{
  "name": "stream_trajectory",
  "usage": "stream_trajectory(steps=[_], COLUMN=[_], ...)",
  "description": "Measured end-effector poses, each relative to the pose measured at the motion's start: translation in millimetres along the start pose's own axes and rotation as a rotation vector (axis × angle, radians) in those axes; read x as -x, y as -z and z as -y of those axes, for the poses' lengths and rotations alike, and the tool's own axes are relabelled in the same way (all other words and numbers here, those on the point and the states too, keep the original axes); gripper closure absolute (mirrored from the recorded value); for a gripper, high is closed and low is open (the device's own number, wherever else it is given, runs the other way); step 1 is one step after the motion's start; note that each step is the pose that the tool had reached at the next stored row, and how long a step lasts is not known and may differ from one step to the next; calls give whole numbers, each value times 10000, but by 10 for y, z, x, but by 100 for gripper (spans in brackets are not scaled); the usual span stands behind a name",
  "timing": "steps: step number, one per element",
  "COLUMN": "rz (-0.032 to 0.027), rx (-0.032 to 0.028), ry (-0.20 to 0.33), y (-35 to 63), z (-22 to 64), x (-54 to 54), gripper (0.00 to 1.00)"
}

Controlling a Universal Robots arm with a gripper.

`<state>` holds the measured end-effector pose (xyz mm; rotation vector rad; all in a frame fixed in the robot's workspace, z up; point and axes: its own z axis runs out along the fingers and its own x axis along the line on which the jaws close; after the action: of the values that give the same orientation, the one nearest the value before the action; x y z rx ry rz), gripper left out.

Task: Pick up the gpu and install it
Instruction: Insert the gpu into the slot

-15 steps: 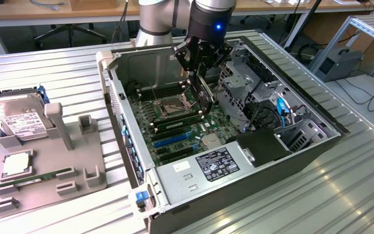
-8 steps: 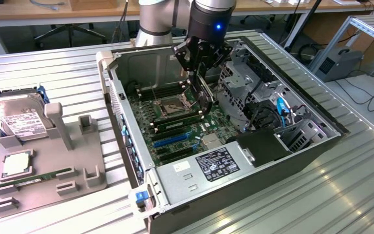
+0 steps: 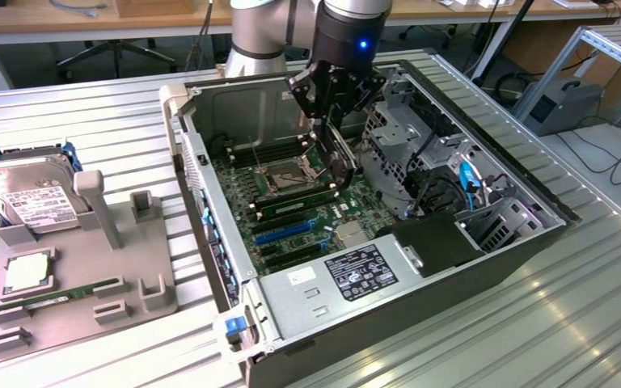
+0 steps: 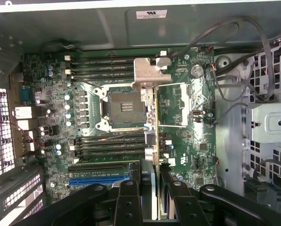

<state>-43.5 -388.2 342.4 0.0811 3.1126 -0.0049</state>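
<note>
**Gripper and card over the open computer.** The gripper (image 3: 330, 109) is pressed together on the gpu (image 3: 339, 158), one finger on each flat face. The card is held edge-on and hangs from the jaws inside the open computer case (image 3: 397, 311).

In the wrist view the gripper (image 4: 155, 190) pinches one end of the card. The card's green edge runs away from the fingers (image 4: 128, 197) to its silver bracket (image 4: 147, 73) at the far end.

Beyond the card lies the motherboard (image 4: 192, 141). The card appears clear of it, though the gap cannot be judged. The processor socket (image 4: 126, 106) sits just beside the bracket end. The memory slots (image 4: 112, 143) lie on both sides of the socket, and the blue slot (image 4: 98, 180) lies nearest the fingers. Loose cables (image 4: 235, 52) cross the other side of the board, well apart from the card. Outside the case, far from the gripper, a hard drive (image 3: 35, 202) stands in a grey holder (image 3: 127, 242).

**Probable hazards.**
- **Bracket strike:** the bracket leads, so it would probably be first to hit the socket frame or the exposed socket if the card came down here.
- **Card shifting in the grip:** the card is pinched at one end only. A knock at the free end could pivot it or slide it between the fingers.
- **Misalignment:** in the wrist view the card's edge runs crosswise to the blue slot. Pressed without lining up, the connector would likely jam on the slot wall, or the board would flex.
</note>
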Motion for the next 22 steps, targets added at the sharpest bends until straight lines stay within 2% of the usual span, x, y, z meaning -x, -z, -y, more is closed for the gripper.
stream_trajectory(steps=[22], rz=[2], rx=[22], ry=[793], y=[0], z=[0], x=[0], gripper=[73])
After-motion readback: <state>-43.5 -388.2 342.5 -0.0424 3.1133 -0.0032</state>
